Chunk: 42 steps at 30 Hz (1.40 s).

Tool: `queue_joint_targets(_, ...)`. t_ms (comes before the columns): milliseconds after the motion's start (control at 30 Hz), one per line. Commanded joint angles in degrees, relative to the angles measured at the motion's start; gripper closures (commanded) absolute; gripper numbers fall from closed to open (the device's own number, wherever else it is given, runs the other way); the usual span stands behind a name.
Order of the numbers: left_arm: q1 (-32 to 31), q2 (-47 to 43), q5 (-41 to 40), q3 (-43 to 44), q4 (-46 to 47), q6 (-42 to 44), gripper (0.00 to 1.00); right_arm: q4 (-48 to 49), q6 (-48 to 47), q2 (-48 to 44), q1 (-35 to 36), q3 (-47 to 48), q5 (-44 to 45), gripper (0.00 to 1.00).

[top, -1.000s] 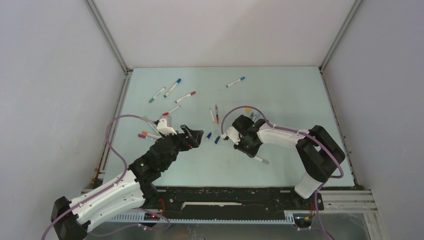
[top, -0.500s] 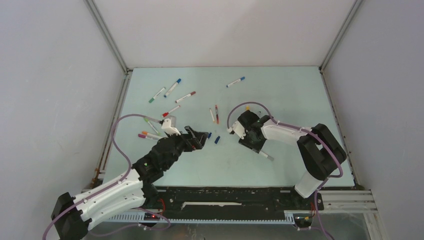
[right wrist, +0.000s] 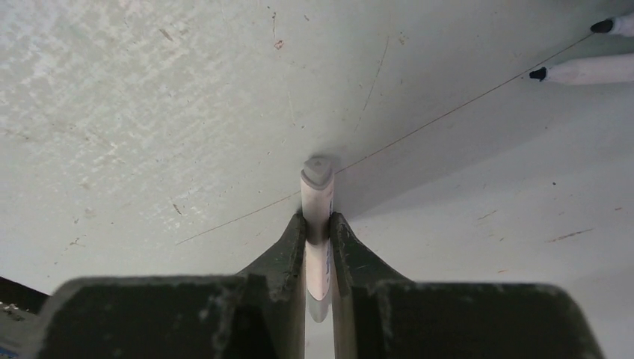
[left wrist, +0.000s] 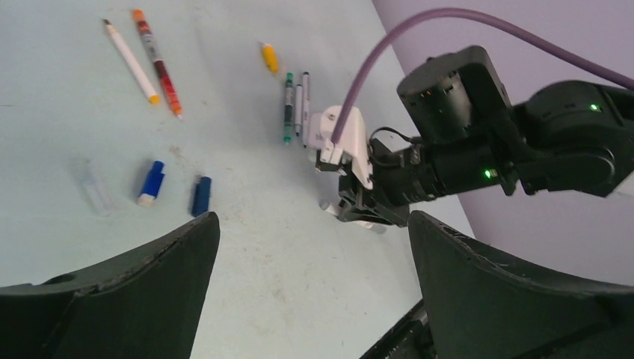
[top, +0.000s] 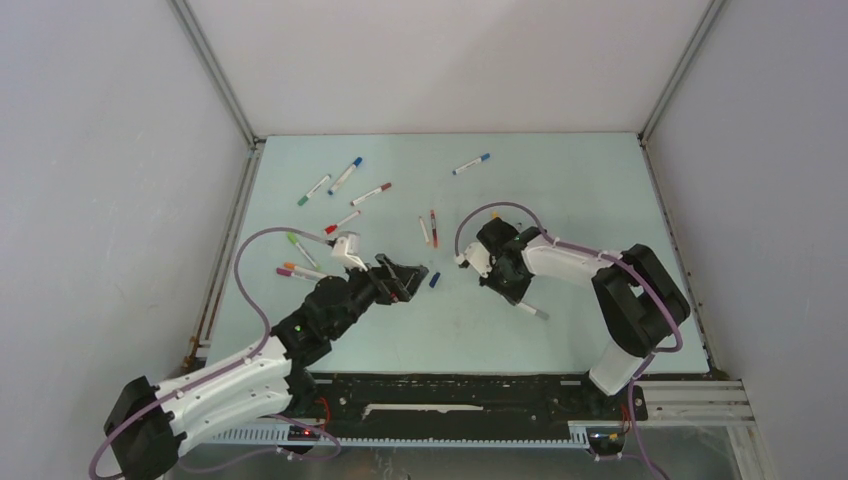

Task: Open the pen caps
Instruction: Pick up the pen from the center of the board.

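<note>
My right gripper [right wrist: 318,224] is shut on a slim white pen barrel [right wrist: 316,196], whose blunt end sticks out past the fingertips just above the table. From above, that pen [top: 531,310] juts out toward the near right of the right gripper [top: 510,292]. Two loose blue pen caps [left wrist: 151,182] [left wrist: 200,195] and a clear cap [left wrist: 96,188] lie on the table ahead of my left gripper [left wrist: 310,224]. It hovers open and holds nothing. One blue cap [top: 434,280] shows just right of the left gripper [top: 408,276] from above. A yellow cap [left wrist: 269,57] lies farther off.
Capped pens lie scattered at the back left [top: 344,176] [top: 371,194] and back centre [top: 471,164]. More pens lie by the left arm [top: 297,269]. Two pens [top: 431,228] sit mid-table. Two dark-tipped pens [right wrist: 583,69] lie near the right gripper. Grey walls enclose the table.
My left gripper has slid right toward the blue caps, still open. The right gripper has shifted slightly back and right and has closed on the white pen.
</note>
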Motion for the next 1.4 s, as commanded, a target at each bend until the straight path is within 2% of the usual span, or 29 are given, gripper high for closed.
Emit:
queue_joint_targets(0, 0.1, 2.7, 7.1, -1.9, 10.2, -0.2, 0.02, -0.9, 0.8, 0.7, -2.8, -1.0, -6.4, 1.00)
queue_joint_targets(67, -0.5, 5.2, 9.1, -1.5, 13.4, 0.0, 0.03, -1.3, 0.7, -2.4, -5.0, -0.7, -8.9, 1.00)
queue_joint_targets(200, -2.9, 11.0, 11.7, 0.2, 19.0, 1.8, 0.04, -2.8, 0.5, -8.7, -13.5, 0.5, -20.0, 1.00)
queue_joint_targets(400, -5.9, 24.5, 16.9, 6.5, 25.1, 0.8, 0.03, -3.1, 2.7, -16.3, -24.0, 1.6, -34.5, 1.00)
queue_joint_targets(667, -8.2, 42.1, 22.8, 18.2, 32.1, -3.2, 0.04, -0.9, 11.1, -20.2, -43.5, 1.9, -61.9, 1.00)
queue_joint_targets(800, -8.7, 48.8, 24.8, 23.7, 35.2, -6.1, 0.05, 2.8, 16.9, -20.1, -49.8, 0.5, -71.4, 1.00)
queue_joint_targets(1100, -10.0, 59.6, 26.2, 34.9, 35.5, -12.0, 0.10, 8.6, 22.6, -20.1, -53.3, -1.6, -76.0, 1.00)
queue_joint_targets(1367, -10.7, 66.1, 25.8, 40.2, 34.4, -16.2, 0.27, 10.1, 24.5, -20.3, -53.3, -2.1, -76.9, 1.00)
